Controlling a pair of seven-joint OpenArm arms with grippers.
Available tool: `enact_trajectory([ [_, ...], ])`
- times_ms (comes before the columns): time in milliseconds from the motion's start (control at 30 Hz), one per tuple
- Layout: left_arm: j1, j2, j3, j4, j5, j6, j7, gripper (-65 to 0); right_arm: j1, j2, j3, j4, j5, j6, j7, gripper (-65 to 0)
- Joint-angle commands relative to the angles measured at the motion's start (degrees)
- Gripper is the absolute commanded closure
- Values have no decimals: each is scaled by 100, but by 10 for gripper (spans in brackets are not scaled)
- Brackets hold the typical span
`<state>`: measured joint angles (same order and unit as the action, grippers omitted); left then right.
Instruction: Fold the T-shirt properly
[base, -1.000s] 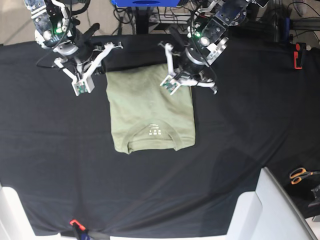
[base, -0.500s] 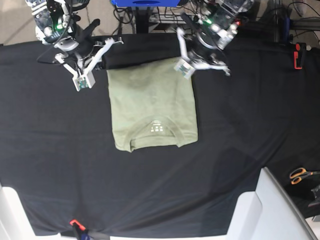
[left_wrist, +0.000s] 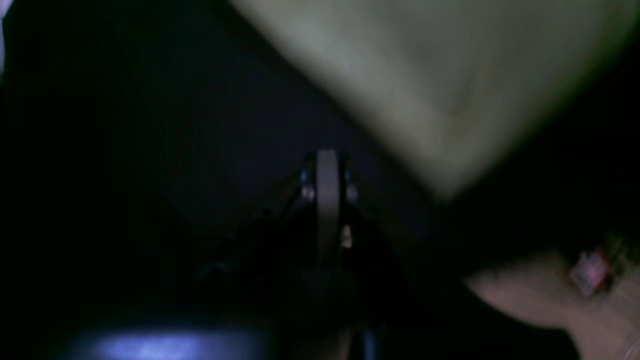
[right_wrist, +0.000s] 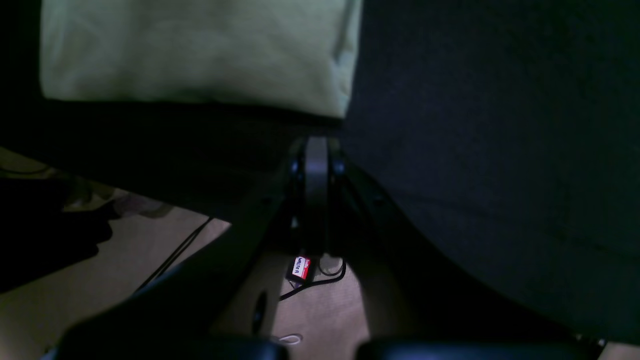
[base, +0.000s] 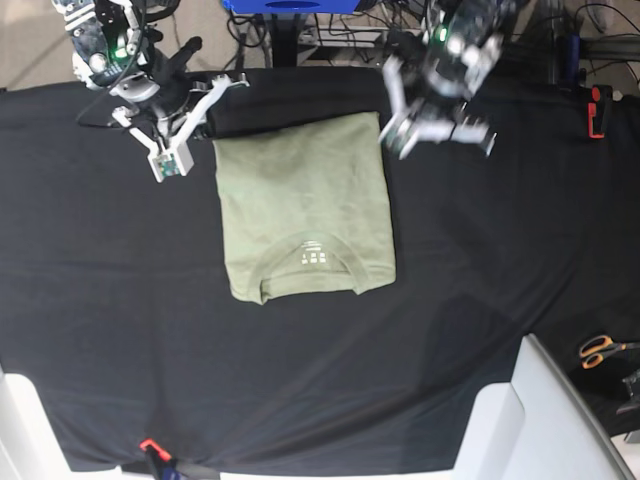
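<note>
Shirt (base: 304, 205) flat on black cloth (base: 500, 260), folded to a narrow rectangle, sleeves tucked under. Collar end toward near edge of table, small neck label facing up; hem end toward far edge, next to a raised fold of the cloth. Lies roughly mid-table, slightly toward far side.

R gripper (base: 168, 160) at base view's upper left, just off shirt's far-left corner, not touching it. Jaws pressed together, nothing between them. R wrist view: closed fingers (right_wrist: 316, 165) over the cloth, shirt corner just ahead and to the left; floor and cables visible past table edge.

L gripper (base: 402, 138) at base view's upper right, just beside shirt's far-right corner, clear of the fabric. Blurred in base view. L wrist view dim and smeared, but fingers (left_wrist: 327, 185) read as one closed blade, jaws together, empty; pale shirt corner up and right of them.

Scissors (base: 600, 350) w/ orange handles at right edge, off the cloth. Red clip (base: 596, 110) at far right; small red item (base: 150, 446) at near edge.
</note>
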<state>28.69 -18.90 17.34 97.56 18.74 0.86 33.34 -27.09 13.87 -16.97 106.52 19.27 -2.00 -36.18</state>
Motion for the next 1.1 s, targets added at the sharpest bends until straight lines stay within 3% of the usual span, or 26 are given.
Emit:
enact_trajectory([
  [0, 221, 13, -253, -28, 258, 59, -60, 0, 50, 24, 5, 130, -6, 11, 98, 0],
  [100, 670, 215, -1018, -231, 662, 59, -200, 0, 243, 68, -250, 130, -6, 20, 133, 0],
  [233, 1065, 259, -1660, -239, 662, 59, -974, 0, 542, 244, -857, 174, -6, 2, 493, 0],
  [600, 1136, 549, -1730, 33, 732, 59, -1044, 0, 1351, -20, -1156, -889, 29, 2, 546, 0],
  [767, 1136, 531, -1739, 16, 732, 59, -1044, 0, 1228, 7, -901, -1768, 29, 2, 1161, 0],
  [1000, 1092, 514, -1748, 33, 724, 59, -1044, 0, 779, -11, -672, -1004, 12, -33, 1152, 0],
  [1067, 1074, 540, -1756, 191, 697, 59, -1062, 0, 744, -11, -654, -459, 12, -33, 845, 0],
])
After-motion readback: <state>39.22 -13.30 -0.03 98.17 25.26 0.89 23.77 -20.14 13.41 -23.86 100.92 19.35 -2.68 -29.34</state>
